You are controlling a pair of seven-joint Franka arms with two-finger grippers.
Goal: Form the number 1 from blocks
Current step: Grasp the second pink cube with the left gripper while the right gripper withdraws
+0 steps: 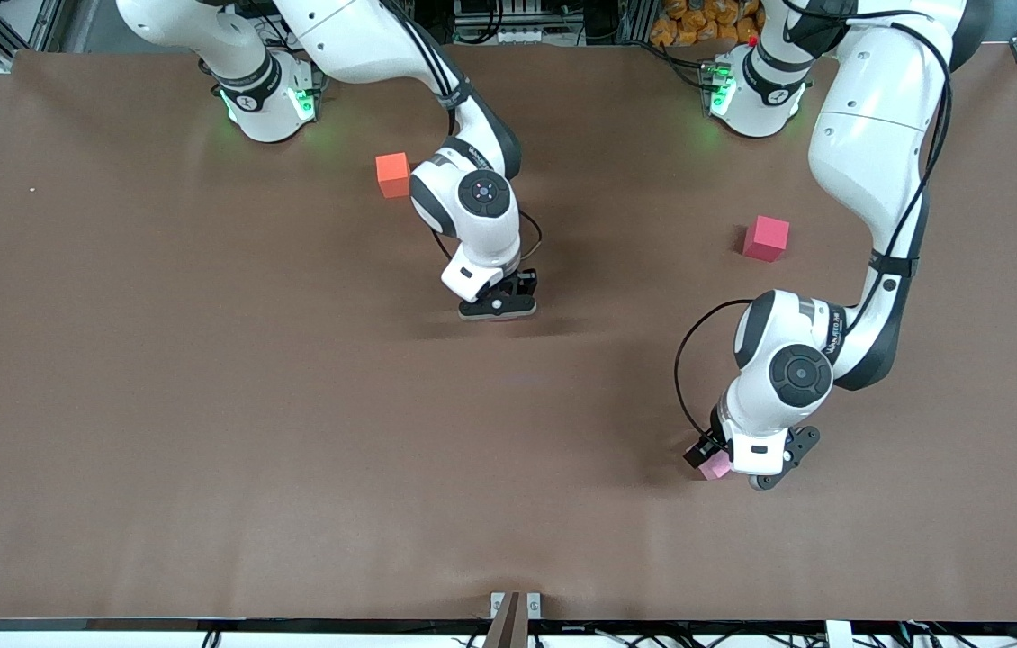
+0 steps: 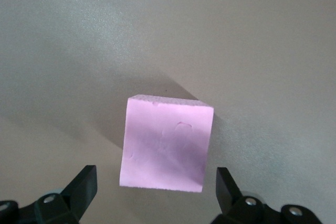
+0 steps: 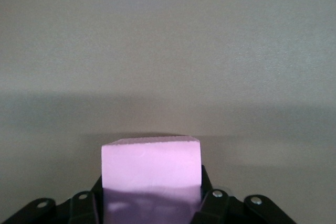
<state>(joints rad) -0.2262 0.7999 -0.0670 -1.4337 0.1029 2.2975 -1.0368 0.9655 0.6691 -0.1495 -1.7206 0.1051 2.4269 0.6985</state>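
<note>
Sitting squarely between your left gripper's [image 2: 152,187] spread fingers [image 2: 84,182], one pink block [image 2: 165,145] rests on the table [image 1: 202,405], ungrasped, toward the left arm's end. The right gripper [image 3: 152,203], mid-table, has a second pink block [image 3: 151,163] between its fingers; grip uncertain.

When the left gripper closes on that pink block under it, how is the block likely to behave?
The pink block looks like soft foam, with small dents on its top face, so it probably gives a little and weighs little. Its flat faces suggest that it will not roll. The left gripper is open, with fingers on either side of it, so a square grip seems likely.
</note>
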